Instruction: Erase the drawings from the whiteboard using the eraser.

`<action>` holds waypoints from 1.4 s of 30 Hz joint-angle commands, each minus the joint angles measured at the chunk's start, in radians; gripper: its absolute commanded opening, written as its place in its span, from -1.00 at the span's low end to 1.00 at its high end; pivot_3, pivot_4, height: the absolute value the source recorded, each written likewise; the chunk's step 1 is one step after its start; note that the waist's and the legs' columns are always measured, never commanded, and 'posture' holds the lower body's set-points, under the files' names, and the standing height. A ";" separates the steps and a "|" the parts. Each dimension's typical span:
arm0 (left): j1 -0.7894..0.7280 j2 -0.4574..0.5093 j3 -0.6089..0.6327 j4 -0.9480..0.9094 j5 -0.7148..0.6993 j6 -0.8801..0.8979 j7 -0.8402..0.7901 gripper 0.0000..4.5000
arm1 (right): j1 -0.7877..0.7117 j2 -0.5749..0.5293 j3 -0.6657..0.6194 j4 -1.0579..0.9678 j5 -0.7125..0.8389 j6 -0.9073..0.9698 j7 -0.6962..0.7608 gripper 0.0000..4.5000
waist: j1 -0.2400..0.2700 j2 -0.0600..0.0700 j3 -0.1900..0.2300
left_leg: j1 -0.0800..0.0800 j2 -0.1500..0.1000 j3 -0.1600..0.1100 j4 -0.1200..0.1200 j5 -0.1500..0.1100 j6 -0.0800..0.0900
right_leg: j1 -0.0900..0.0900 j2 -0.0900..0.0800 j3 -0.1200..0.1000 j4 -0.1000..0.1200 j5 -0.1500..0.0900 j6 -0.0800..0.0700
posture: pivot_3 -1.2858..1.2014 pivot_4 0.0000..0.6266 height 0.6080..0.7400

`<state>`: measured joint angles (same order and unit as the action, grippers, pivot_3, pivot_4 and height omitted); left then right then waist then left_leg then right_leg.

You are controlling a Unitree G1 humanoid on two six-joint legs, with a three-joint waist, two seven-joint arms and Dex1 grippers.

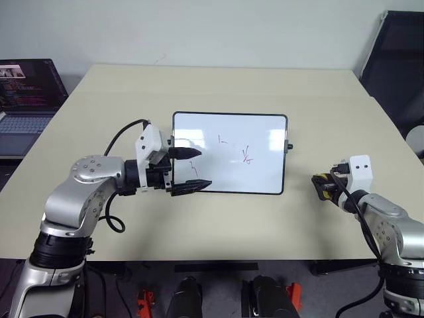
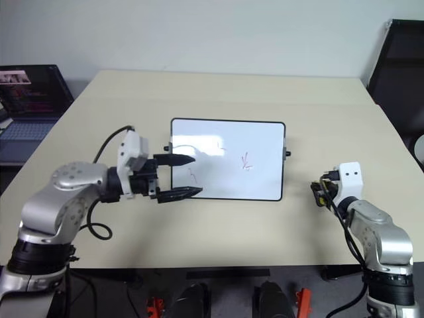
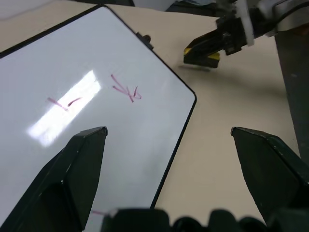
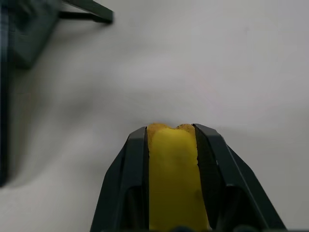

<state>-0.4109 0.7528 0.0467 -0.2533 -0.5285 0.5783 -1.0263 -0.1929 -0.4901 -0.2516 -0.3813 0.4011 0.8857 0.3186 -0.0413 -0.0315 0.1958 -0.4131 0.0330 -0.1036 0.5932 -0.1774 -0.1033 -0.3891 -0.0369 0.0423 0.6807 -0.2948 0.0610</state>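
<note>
The whiteboard point(image 1: 258, 173) stands in the middle of the table, with thin reddish drawings point(image 1: 247, 156) near its centre, another point(image 1: 223, 140) above left, and one point(image 1: 193, 169) near its left side. My left gripper point(image 1: 202, 168) is open in front of the board's left edge, one finger point(image 1: 187, 152) in front of the board and the other point(image 1: 193, 187) at its lower-left corner. Right of the board, my right gripper point(image 1: 322, 186) is shut on the yellow eraser point(image 4: 173, 169). In the left wrist view the eraser point(image 3: 200, 54) hangs just above the table with its shadow beneath.
An open laptop point(image 1: 26, 93) stands off the table's left side. A black chair point(image 1: 397, 66) stands past the far right corner. Bare beige table point(image 1: 218, 86) stretches behind the board and between the board and my right gripper.
</note>
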 commanded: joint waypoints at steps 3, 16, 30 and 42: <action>0.030 0.002 0.071 -0.071 -0.032 0.031 0.073 1.00 | -0.068 -0.002 0.103 -0.197 -0.020 -0.033 -0.017 -0.56 | -0.004 0.000 0.000 | 0.001 0.000 0.000 0.000 0.000 0.000 | 0.000 0.000 0.000 0.000 0.000 0.000 | 0.03 -0.52 1.00; 0.082 0.051 0.078 -0.073 -0.006 0.028 0.096 1.00 | -0.342 0.091 0.472 0.105 -0.322 -0.322 -0.030 -0.56 | -0.010 0.000 0.000 | 0.000 0.000 0.000 0.000 0.001 0.001 | 0.000 0.000 0.000 -0.001 0.001 -0.001 | 0.03 -0.52 1.00; 0.151 0.065 0.083 -0.105 0.014 0.031 0.128 1.00 | -0.377 0.089 0.598 0.276 -0.439 -0.421 0.165 -0.56 | -0.013 0.000 0.000 | 0.000 0.000 -0.001 0.000 0.001 0.001 | 0.000 0.000 -0.001 0.000 0.002 -0.002 | 0.03 -0.52 1.00; 0.155 0.067 0.081 -0.091 0.022 0.024 0.122 1.00 | -0.438 0.103 0.591 0.362 -0.572 -0.534 0.101 -0.56 | -0.013 0.000 0.000 | 0.004 0.000 0.000 0.000 0.004 0.005 | 0.002 0.000 0.000 0.001 0.005 -0.001 | 0.03 -0.52 1.00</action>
<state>-0.2499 0.8083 0.1054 -0.3223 -0.5061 0.6160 -0.9049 -0.6259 -0.3909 0.3617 -0.0245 -0.1486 0.3567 0.4306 -0.0539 -0.0316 0.1957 -0.4093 0.0329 -0.1037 0.5933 -0.1734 -0.0983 -0.3870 -0.0368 0.0423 0.6814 -0.2895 0.0603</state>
